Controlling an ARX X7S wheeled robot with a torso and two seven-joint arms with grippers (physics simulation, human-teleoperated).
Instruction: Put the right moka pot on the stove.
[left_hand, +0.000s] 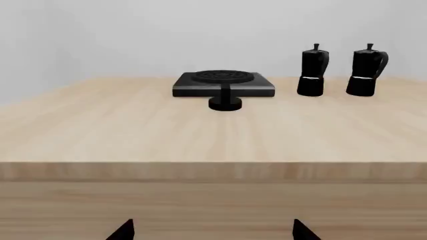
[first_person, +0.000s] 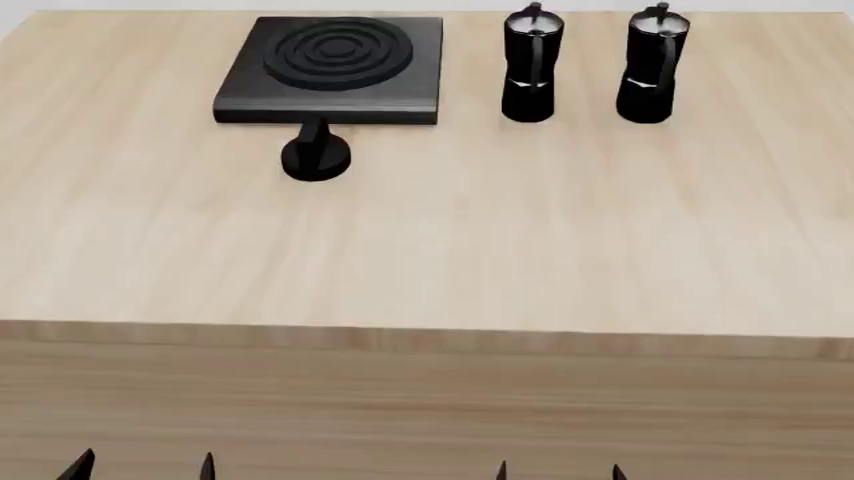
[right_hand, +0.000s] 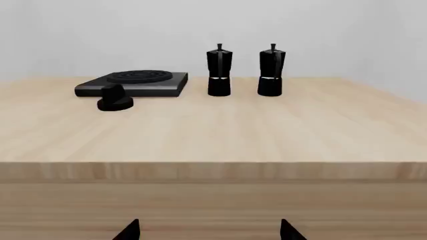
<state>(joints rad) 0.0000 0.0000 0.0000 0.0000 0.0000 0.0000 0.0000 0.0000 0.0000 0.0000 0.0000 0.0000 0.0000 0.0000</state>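
Two black moka pots stand upright at the far right of the wooden table. The right moka pot (first_person: 651, 66) (left_hand: 365, 71) (right_hand: 271, 70) is the outer one, apart from its twin (first_person: 531, 68) (left_hand: 312, 71) (right_hand: 219, 71). The stove (first_person: 334, 68) (left_hand: 223, 83) (right_hand: 133, 83), a flat black slab with raised rings, lies at the far left with nothing on it. My left gripper (first_person: 144, 468) (left_hand: 212, 231) and right gripper (first_person: 558, 472) (right_hand: 209, 231) hang open and empty below the table's near edge, far from the pots. Only their fingertips show.
A round black knob (first_person: 316, 155) (left_hand: 225, 100) (right_hand: 115, 99) stands on the table just in front of the stove. The table's front edge (first_person: 427, 338) runs across between the grippers and everything on top.
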